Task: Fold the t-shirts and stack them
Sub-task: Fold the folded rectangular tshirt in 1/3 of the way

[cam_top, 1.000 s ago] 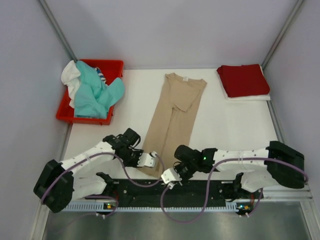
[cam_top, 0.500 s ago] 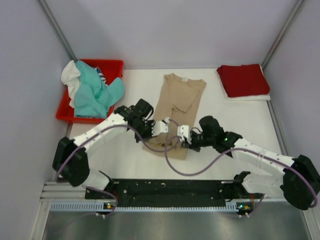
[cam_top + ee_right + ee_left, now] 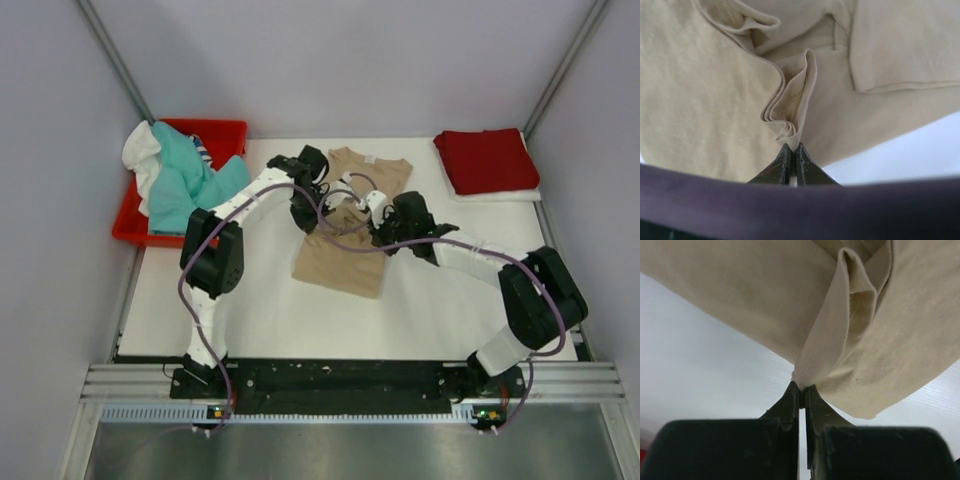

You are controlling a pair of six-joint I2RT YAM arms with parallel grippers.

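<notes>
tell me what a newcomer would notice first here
The tan t-shirt at the centre of the table, with the left pincer and right pincer each shut on a bunched fold of it. Then the red tray at far left, heaped with a teal t-shirt, and a folded dark red t-shirt at far right.

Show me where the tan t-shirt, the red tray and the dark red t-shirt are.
tan t-shirt (image 3: 340, 268): top view, its folded lower part.
red tray (image 3: 226, 127): top view, its far rim.
dark red t-shirt (image 3: 487, 160): top view, middle of its top face.
</notes>
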